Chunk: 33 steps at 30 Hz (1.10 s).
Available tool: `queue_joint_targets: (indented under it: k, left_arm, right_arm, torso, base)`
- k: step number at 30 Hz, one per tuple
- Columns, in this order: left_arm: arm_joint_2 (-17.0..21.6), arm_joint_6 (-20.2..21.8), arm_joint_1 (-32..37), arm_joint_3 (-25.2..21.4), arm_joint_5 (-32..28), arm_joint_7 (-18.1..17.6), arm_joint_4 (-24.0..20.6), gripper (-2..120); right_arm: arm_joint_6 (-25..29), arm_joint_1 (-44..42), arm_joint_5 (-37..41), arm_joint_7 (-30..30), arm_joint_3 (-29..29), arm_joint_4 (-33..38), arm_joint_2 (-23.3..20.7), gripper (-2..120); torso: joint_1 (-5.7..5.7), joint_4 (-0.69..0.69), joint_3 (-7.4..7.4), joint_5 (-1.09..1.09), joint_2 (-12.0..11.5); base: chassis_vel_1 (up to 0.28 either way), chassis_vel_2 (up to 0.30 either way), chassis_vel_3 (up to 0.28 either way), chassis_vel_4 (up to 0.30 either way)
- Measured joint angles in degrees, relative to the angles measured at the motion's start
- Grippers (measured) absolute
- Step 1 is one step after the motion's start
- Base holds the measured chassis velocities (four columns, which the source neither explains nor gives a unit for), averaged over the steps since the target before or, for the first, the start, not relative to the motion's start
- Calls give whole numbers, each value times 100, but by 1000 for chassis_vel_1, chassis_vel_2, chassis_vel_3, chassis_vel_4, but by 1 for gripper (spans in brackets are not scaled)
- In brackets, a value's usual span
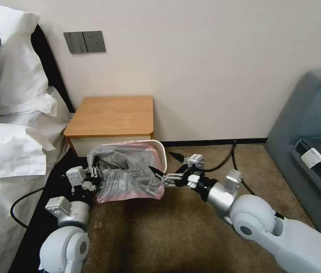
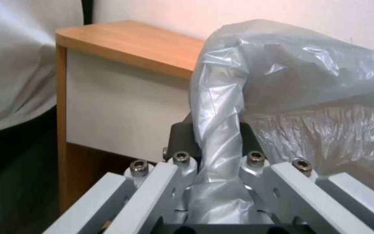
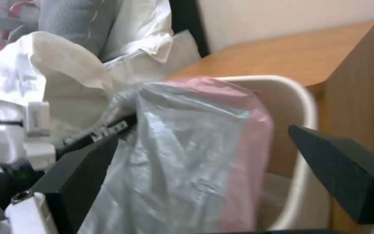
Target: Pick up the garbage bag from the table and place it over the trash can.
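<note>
Judging by its crinkled folds, we take the garbage bag point(image 1: 128, 172) to be very light, limp and slippery film that will cling, billow and tear if snagged on a fingertip, so we would hold it by the pinkish hem rather than the loose grey middle. It no longer lies on the table point(image 1: 111, 115), whose wooden top stands behind it; it hangs bunched over the near and left sides of the trash can point(image 1: 161, 149), which sits on the carpet just before the nightstand, its cream rim bare at the back and right. Our left gripper point(image 1: 93, 170) is at the bag's left side, and the left wrist view shows a twisted rope of plastic point(image 2: 219, 130) running down between its fingers, clamped there. Our right gripper point(image 1: 156, 172) reaches in from the right, touching the bag's right edge in the head view; the right wrist view shows its dark fingers point(image 3: 342, 165) spread apart with the pink-edged fold point(image 3: 204, 152) lying between them, unpinched, and the can's rim point(image 3: 299, 97) just beyond.
</note>
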Motion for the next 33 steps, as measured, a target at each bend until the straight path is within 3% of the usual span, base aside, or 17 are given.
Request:
queue_joint_targets:
  k: [10,33]
  left_arm:
    - [-23,-37,32,11,87,15,27,7]
    - [-49,-58,90,48,135,28,-44,7]
  right_arm:
    - [-838,205,98,899,-148,127,192,100]
    - [-990,467,289,832,-341,-241,463,93]
  torso:
    - [0,-2,0,1,0]
    - [0,-1,0,1,0]
  base:
    - [0,0,0,0]
    - [0,0,0,0]
